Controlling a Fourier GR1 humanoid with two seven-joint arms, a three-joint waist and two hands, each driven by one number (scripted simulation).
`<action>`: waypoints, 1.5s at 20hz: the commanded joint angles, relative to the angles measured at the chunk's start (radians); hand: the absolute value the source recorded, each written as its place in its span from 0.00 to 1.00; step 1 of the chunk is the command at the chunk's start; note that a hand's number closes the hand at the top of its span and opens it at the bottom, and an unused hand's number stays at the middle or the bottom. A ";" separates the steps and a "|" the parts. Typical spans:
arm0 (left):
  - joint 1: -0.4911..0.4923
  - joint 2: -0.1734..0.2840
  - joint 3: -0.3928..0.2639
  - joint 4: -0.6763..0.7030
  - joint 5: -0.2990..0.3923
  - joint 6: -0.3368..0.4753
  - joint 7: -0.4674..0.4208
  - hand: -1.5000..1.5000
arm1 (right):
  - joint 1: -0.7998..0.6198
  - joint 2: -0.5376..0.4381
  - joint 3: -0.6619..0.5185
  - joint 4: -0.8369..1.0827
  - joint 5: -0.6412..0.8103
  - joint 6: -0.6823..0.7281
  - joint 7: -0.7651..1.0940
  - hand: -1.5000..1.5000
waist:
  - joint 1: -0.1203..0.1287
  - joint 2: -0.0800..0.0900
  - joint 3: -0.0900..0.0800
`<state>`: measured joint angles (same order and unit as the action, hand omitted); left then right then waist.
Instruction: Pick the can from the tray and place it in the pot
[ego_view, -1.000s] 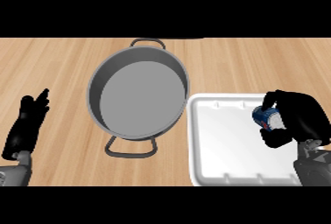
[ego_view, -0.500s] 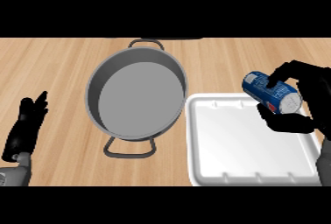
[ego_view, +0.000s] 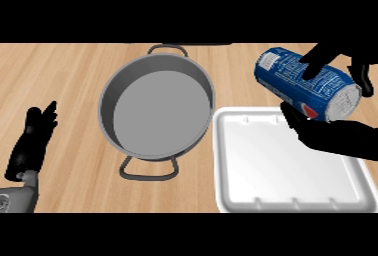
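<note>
Blue soda can, tilted with its silver end toward the table's right edge, held in the right robot hand, fingers curled round it, above the white tray; the grey pot lies to its left. Left robot hand rests open.

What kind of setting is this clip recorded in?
Most likely a kitchen counter: a wooden countertop carries a grey two-handled pot and a white tray. The right hand holds a blue can above the tray, and the left hand rests open at the left edge.
</note>
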<state>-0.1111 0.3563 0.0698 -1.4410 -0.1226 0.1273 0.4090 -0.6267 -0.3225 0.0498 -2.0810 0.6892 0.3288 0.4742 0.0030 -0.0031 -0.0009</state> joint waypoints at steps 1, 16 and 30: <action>0.047 -0.026 0.000 -0.012 -0.001 0.001 -0.042 0.50 | -0.142 0.064 0.087 0.065 0.009 0.055 0.100 1.00 | 0.010 0.002 0.000; -0.002 -0.059 -0.019 -0.003 -0.054 0.011 -0.016 0.50 | -0.555 0.320 0.166 0.653 0.027 -0.033 0.256 1.00 | 0.014 0.005 0.000; 0.027 -0.020 0.034 -0.016 -0.014 -0.058 -0.030 0.50 | -0.471 0.322 0.310 1.039 -0.272 -0.372 0.084 0.00 | 0.028 0.009 0.000</action>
<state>-0.1036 0.3320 0.0982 -1.4527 -0.1363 0.0810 0.3862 -1.1151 -0.0013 0.3583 -1.1214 0.4886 0.0396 0.6445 0.0341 0.0051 -0.0008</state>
